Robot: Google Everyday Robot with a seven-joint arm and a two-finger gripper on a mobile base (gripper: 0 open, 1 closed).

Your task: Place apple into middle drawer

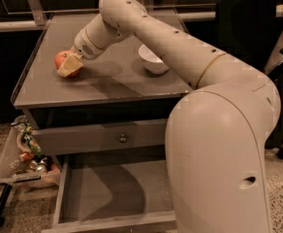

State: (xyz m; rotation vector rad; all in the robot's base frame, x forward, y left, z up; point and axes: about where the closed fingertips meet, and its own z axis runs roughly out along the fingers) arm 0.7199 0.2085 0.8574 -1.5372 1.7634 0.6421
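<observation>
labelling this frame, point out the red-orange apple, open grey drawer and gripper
round red-orange apple [60, 58], camera view, its upper left skin
open grey middle drawer [107, 191], camera view, its bare floor
gripper [69, 67], camera view, its tip at the apple

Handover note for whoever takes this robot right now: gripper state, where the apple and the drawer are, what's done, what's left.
Gripper: down at the left part of the table top, right against the apple. Whether it has hold of it cannot be told.
Apple: on the table top, not lifted, left of the white bowl.
Middle drawer: pulled out below the table, floor bare. The drawer front with the knob above it is closed.
Done: drawer open, gripper at the apple.
Left: confirm the grasp, lift, carry the apple down over the open drawer, release it inside.
</observation>
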